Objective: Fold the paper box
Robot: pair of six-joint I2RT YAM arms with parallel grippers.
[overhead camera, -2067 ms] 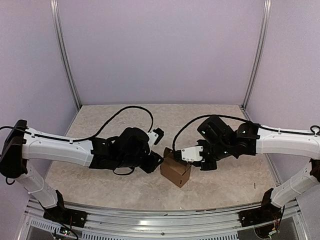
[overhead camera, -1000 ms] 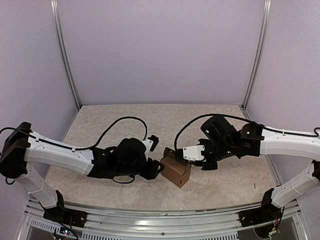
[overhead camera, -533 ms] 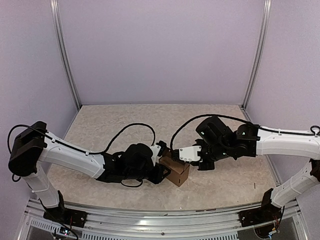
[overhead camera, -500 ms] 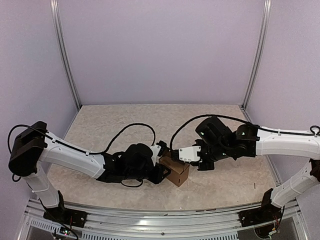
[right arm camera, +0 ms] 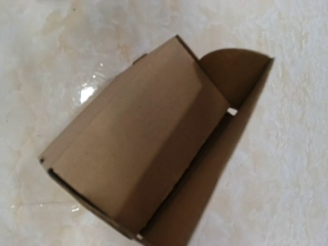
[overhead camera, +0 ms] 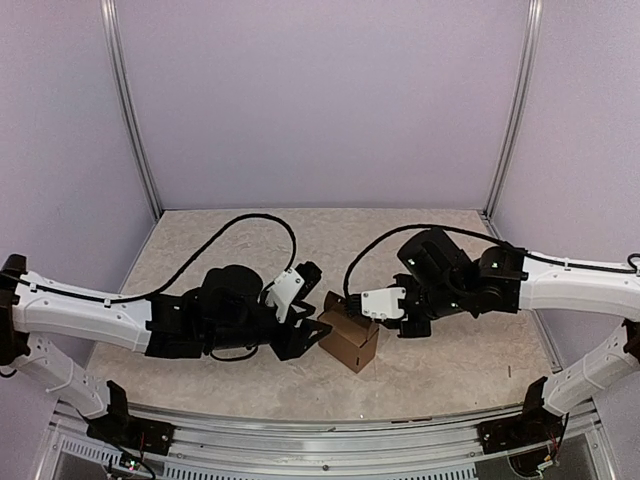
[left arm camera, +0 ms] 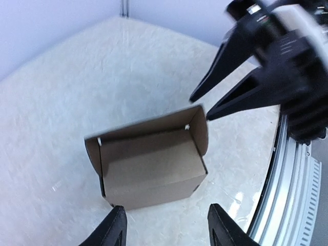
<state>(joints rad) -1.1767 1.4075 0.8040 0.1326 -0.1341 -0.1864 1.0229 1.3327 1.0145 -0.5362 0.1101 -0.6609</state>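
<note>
Left wrist view — plain brown paper box [left arm camera: 151,166], flap raised, on table [left arm camera: 61,102].

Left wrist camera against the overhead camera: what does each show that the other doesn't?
Only the left wrist camera shows the rounded side tabs on the open flap of the box, and the left tool with its two tips spread wide, holding nothing. Only the overhead camera shows the whole left arm and right arm, their black cables and the purple walls. Both show the brown box standing on the speckled table and the right tool reaching the flap's corner; whether it pinches the flap is unclear.
</note>
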